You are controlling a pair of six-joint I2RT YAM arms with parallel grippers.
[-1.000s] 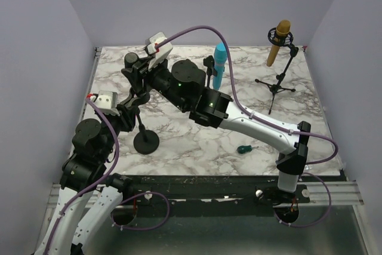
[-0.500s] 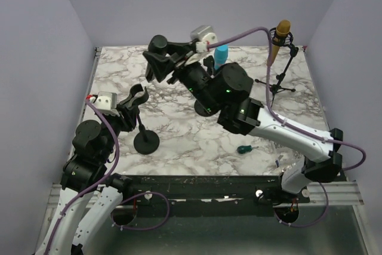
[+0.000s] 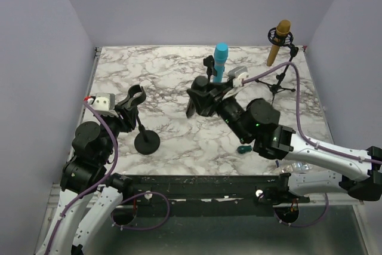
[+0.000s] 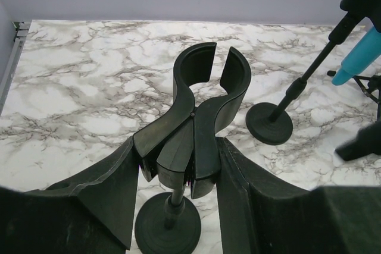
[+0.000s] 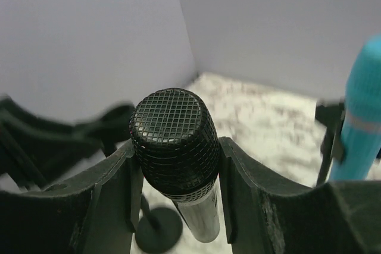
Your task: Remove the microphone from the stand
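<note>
plain lilac walls (image 3: 179, 4) enclose a marble-patterned table (image 3: 161, 70), seemingly evenly lit.

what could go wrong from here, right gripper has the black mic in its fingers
1. The right gripper pinches the black microphone near its rounded grille head, so it might slip out.
2. The blue microphone on its stand is close behind that gripper. A careless swing could knock it over.
3. The left gripper clamps the empty clip. Pulling away without letting go could tip its round base.
</note>
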